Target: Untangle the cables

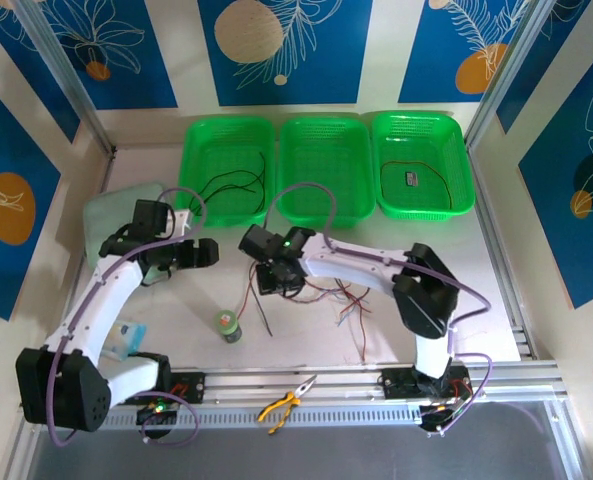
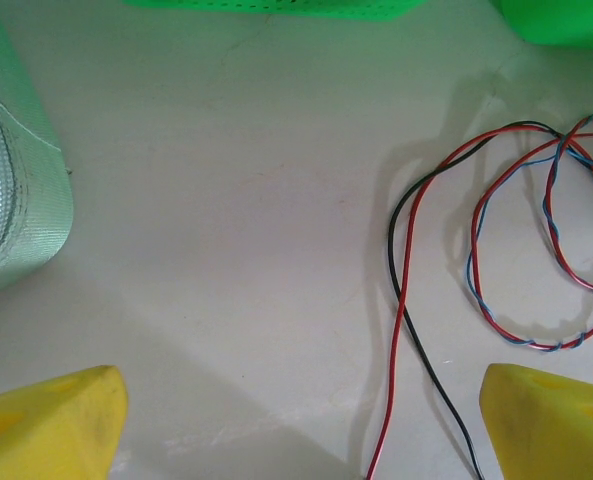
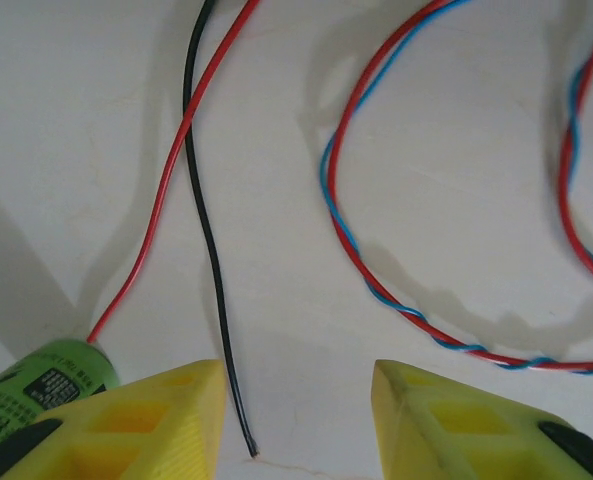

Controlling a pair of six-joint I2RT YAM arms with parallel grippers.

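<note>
The cables lie loosely tangled on the table middle, just right of my right gripper. In the right wrist view that gripper is open and low over the table. A black wire ends between its yellow fingertips, close to the left one, and is not clamped. A red wire runs to a small green jar. A twisted red-blue pair loops to the right. My left gripper is open and holds nothing. The left wrist view shows its gripper, the red and black wires and the twisted pair ahead right.
Three green baskets line the back; the left basket holds black wire and the right basket a reddish one. A pale green pouch lies at far left, the small green jar sits in front, and yellow pliers rest on the front rail.
</note>
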